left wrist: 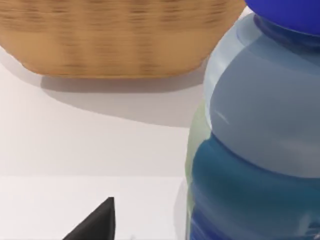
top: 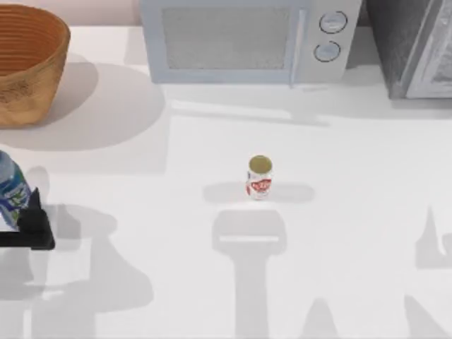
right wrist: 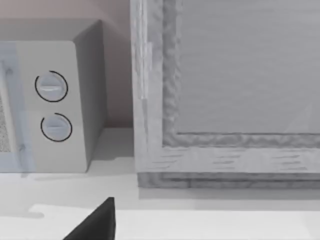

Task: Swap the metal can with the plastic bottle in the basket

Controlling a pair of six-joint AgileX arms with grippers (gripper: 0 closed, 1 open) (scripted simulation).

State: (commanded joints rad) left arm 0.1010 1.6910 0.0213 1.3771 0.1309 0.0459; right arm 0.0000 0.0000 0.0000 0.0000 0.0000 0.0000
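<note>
Blue plastic bottle (top: 10, 189) cut off at left edge, left hand (top: 32, 226) partly hidden.

The top view looks down at a slant from well above the tabletop (top: 212, 282), taking in the wicker basket (top: 28, 63) at far left, the microwave (top: 247, 39) along the far edge and a grey cabinet (top: 413, 46) at far right. The left wrist view sits low and very near the plastic bottle (left wrist: 255, 135), facing the basket (left wrist: 120, 37) — both also seen from above. The right wrist view faces the microwave's dials (right wrist: 52, 107) and the cabinet (right wrist: 230, 90) — low and level.
</note>
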